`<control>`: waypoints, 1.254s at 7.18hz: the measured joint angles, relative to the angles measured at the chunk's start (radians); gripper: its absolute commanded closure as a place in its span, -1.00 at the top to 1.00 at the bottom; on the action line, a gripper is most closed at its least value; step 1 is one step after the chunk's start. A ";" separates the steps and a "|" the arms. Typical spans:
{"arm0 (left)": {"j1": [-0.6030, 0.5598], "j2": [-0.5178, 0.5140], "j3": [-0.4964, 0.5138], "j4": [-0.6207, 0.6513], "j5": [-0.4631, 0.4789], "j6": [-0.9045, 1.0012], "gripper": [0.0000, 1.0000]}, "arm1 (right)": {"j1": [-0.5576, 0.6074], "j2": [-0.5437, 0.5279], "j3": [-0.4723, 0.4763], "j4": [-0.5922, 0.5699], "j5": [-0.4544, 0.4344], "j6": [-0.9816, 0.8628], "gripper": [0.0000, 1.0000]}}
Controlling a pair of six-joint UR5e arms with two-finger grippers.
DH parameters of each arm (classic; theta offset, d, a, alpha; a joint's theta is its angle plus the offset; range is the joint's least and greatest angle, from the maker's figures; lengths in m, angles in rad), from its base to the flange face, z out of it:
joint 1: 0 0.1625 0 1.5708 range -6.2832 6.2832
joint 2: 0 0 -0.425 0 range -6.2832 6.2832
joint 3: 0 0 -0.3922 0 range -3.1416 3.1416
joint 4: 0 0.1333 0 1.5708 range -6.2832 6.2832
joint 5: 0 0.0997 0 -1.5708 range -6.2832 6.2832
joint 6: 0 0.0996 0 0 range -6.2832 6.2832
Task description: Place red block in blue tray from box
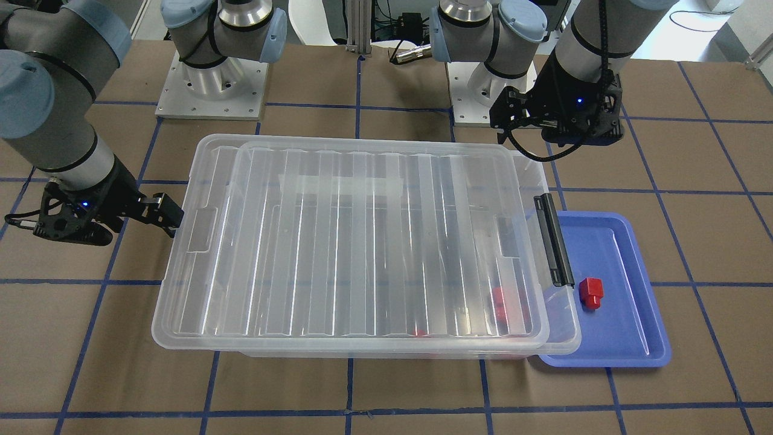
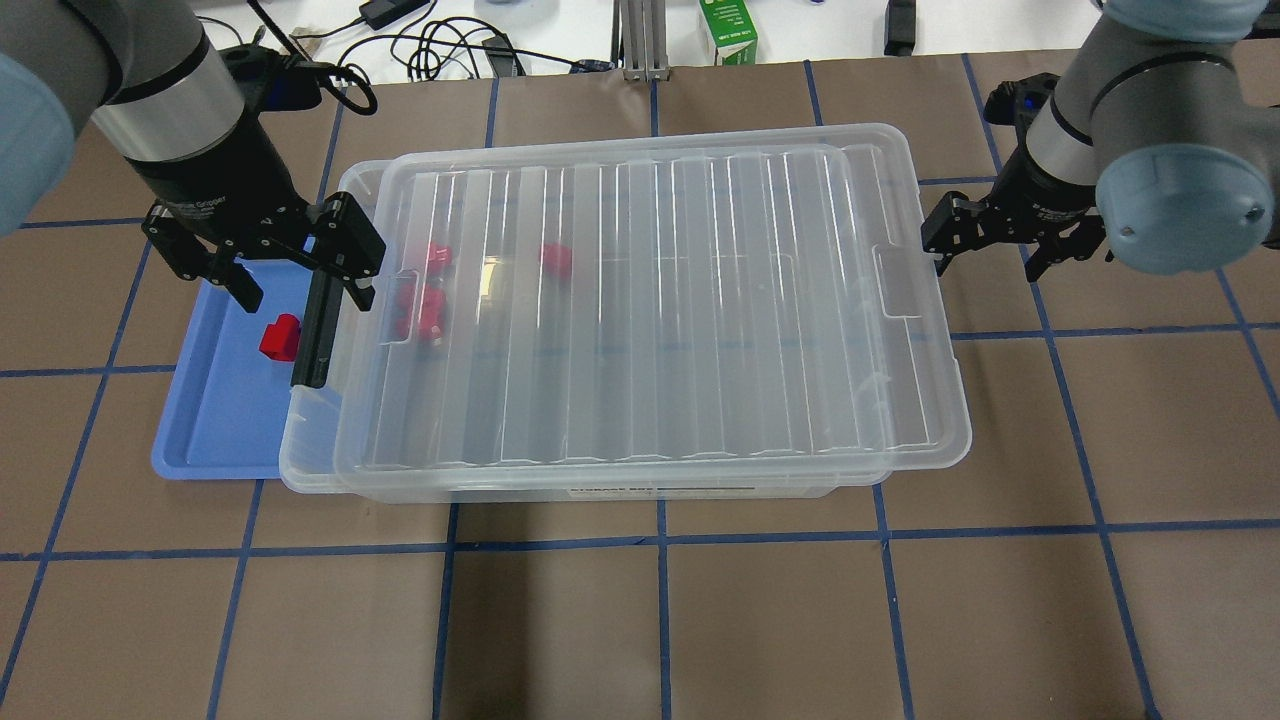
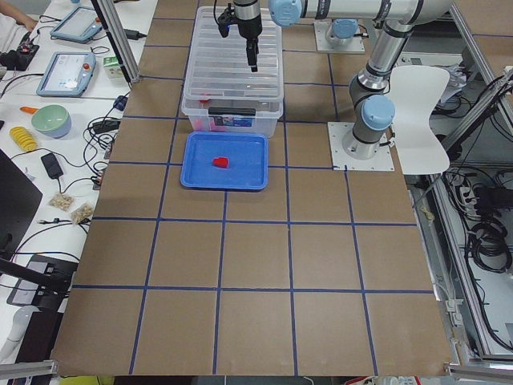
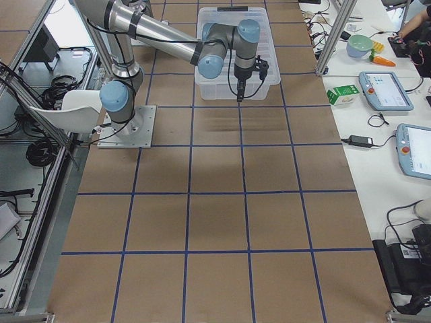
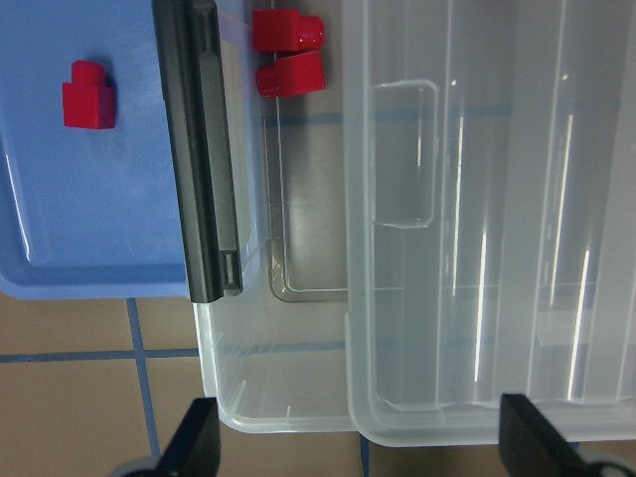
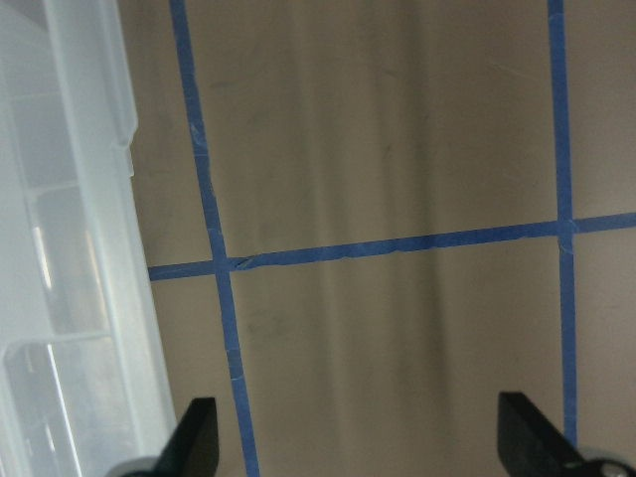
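Observation:
The red block (image 1: 590, 293) lies in the blue tray (image 1: 628, 338), apart from both grippers; it also shows in the overhead view (image 2: 280, 336) and the left wrist view (image 5: 87, 95). The tray sits against the latch end of the clear box (image 2: 640, 480). The ribbed lid (image 2: 650, 300) lies on the box, shifted away from the black latch (image 2: 310, 330), which leaves a gap at that end. My left gripper (image 2: 303, 290) is open and empty above the latch end. My right gripper (image 2: 990, 255) is open and empty beside the box's opposite end.
Several other red pieces (image 2: 425, 300) lie inside the box near the latch end, two of them in the gap (image 5: 288, 55). The table is brown with blue tape lines (image 2: 660, 530). The arm bases (image 1: 211, 84) stand behind the box.

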 measured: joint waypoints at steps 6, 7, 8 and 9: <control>0.001 0.004 0.001 -0.009 -0.010 0.001 1.00 | 0.051 0.004 -0.033 0.004 -0.011 0.015 1.00; 0.001 0.004 0.001 -0.008 -0.010 0.001 1.00 | 0.049 -0.003 -0.082 0.057 -0.013 0.011 1.00; 0.001 0.004 0.001 -0.007 -0.009 0.001 1.00 | 0.048 -0.016 -0.155 0.152 -0.012 0.010 1.00; 0.002 0.004 0.000 -0.006 -0.008 0.002 1.00 | 0.048 -0.038 -0.228 0.256 -0.009 0.011 1.00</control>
